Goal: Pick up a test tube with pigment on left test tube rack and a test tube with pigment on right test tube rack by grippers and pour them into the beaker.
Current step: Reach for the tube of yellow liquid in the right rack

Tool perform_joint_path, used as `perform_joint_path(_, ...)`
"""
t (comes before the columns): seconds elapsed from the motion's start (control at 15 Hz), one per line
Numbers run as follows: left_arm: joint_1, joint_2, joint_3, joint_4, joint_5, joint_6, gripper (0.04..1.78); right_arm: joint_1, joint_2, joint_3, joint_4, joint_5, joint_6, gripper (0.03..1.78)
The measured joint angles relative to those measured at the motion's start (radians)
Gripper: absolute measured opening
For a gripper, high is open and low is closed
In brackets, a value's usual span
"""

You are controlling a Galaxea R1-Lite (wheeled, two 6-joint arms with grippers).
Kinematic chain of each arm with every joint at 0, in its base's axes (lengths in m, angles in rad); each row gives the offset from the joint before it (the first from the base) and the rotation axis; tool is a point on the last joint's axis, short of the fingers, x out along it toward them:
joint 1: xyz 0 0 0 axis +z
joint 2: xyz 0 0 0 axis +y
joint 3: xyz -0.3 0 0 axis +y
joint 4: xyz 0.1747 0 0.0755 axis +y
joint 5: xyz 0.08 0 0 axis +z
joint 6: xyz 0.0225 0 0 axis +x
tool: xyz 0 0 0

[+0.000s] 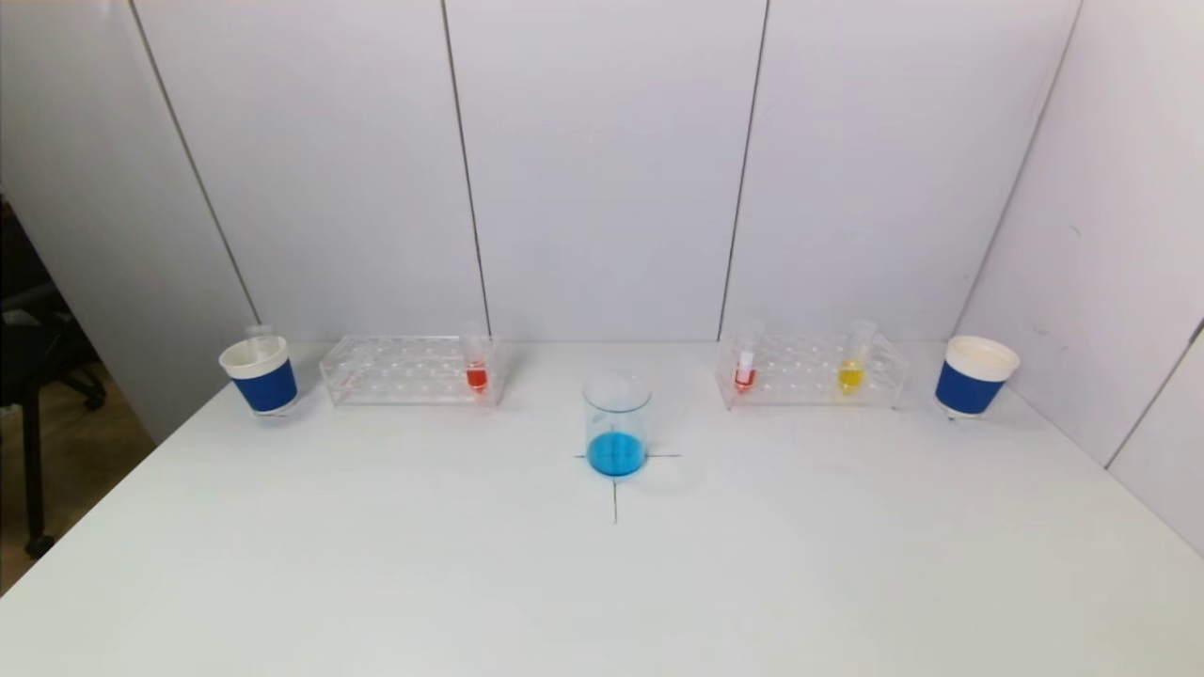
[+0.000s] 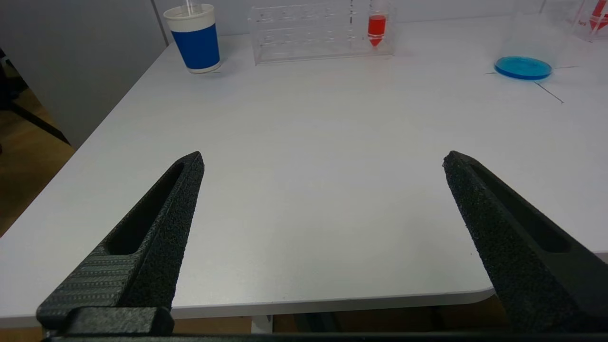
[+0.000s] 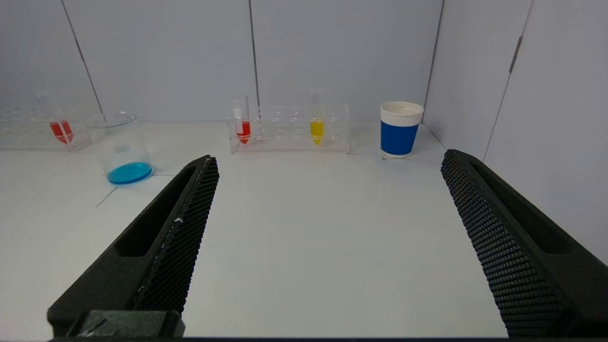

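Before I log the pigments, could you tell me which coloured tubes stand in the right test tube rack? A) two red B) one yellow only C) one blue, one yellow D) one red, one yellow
D: the right test tube rack holds a red test tube and a yellow test tube.

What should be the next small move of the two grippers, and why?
Probably each should advance toward its rack. The left gripper and right gripper are open, empty and near the table's front edge; the left rack's red tube and the right rack's red tube and yellow tube stand untouched.
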Motion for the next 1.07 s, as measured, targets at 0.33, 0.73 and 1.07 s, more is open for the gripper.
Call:
perform_joint_path(0.33,0.000,0.000,0.000,0.000,0.000,0.000,1.76,0.000,0.082,-0.080,-0.010,0.001,-0.001,1.71)
perform_joint_path(0.73,0.000,0.000,0.000,0.000,0.000,0.000,1.76,0.000,0.237,-0.161,-0.067,0.004,-0.014,1.71)
perform_joint_path(1.07,0.000,0.000,0.000,0.000,0.000,-0.001,1.76,0.000,0.435,-0.175,-0.247,0.006,-0.037,1.71)
